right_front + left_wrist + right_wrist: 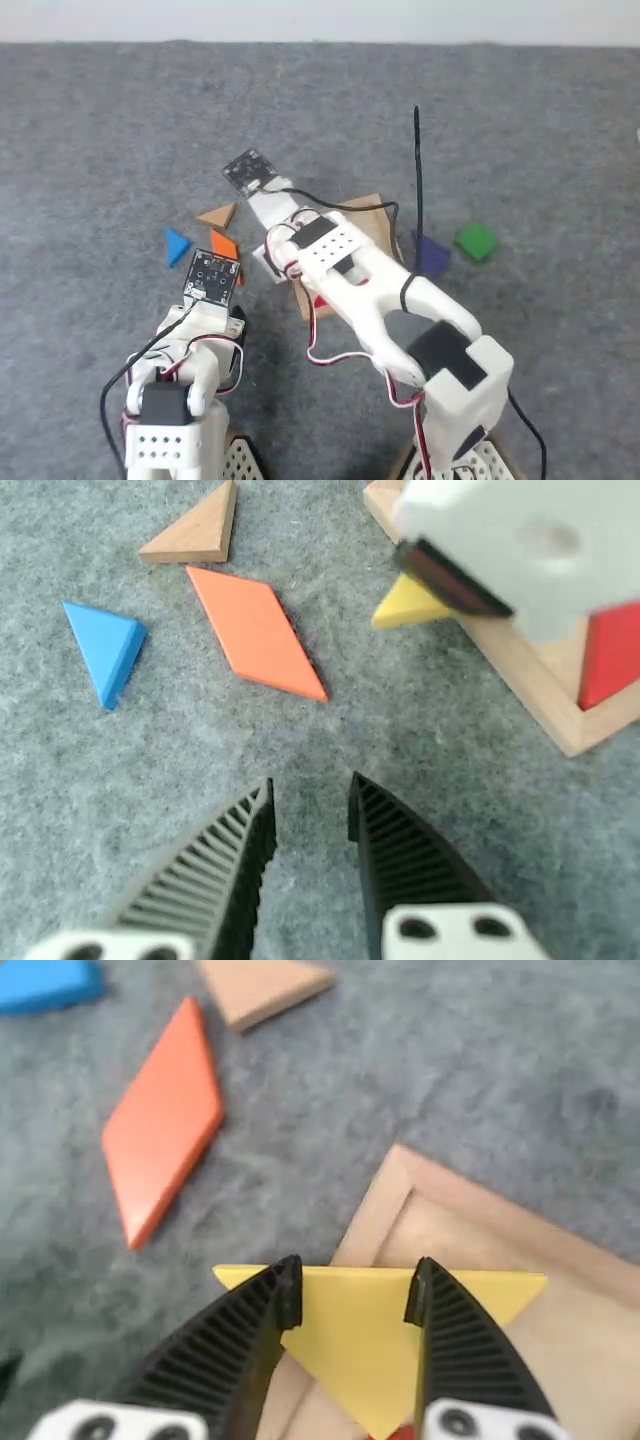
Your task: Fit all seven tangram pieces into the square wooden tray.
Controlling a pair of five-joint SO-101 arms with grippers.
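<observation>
The right gripper (pixel 355 1270) has its jaws closed part-way on the yellow triangle (pixel 370 1340), seemingly gripping it above a corner of the tray (pixel 375 1205). A red piece (pixel 610 650) already sits inside the tray. The left gripper (pixel 310 790), narrowly parted and empty, hangs beside the tray. Five pieces are left: the orange parallelogram (pixel 255 630), blue triangle (pixel 105 645) and tan triangle (pixel 195 530) on one side of the tray, and the purple piece (pixel 432 252) and green piece (pixel 476 241) on the other

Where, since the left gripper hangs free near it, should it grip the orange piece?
Probably take the orange piece across its two long parallel edges, mid-length, from straight above: it lies flat, and that span is its narrowest.
</observation>
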